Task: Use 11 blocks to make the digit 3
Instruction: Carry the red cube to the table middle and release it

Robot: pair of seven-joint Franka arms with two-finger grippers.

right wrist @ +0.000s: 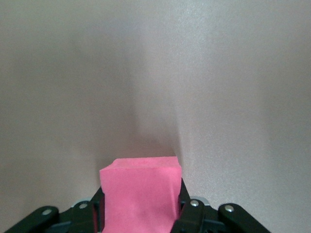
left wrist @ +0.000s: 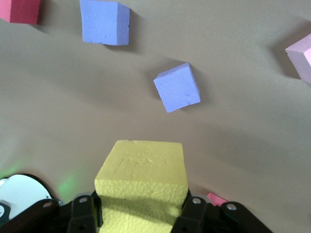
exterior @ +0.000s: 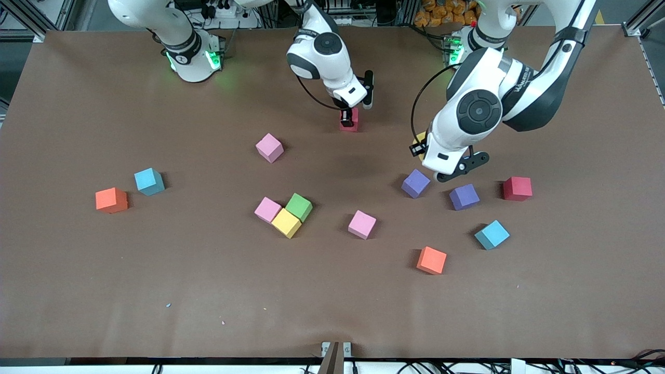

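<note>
The right hand [exterior: 349, 118] is down near the robots' edge of the tabletop [exterior: 78, 291], about midway between the two bases, its fingers pinching a red block [exterior: 349, 123] by two opposite sides. In the right wrist view that block [right wrist: 141, 193] sits squarely between the finger pads.

The left hand [exterior: 420, 147] hangs over the left arm's part of the tabletop, clamped on a yellow block [left wrist: 142, 182]; from the front only a sliver of it [exterior: 419, 138] peeks out beside the wrist. Just nearer the front camera than this hand lie two purple blocks [exterior: 415, 183] [exterior: 464, 197], apart from each other, and a second red block [exterior: 517, 188] farther toward the left arm's end.

At mid-table a pink block [exterior: 267, 209], a green block [exterior: 298, 206] and another yellow block [exterior: 286, 223] touch in a small cluster. Loose pink blocks lie at [exterior: 269, 147] and [exterior: 362, 224]. Orange blocks [exterior: 431, 260] [exterior: 111, 200] and light blue blocks [exterior: 491, 234] [exterior: 149, 181] are scattered toward either end.
</note>
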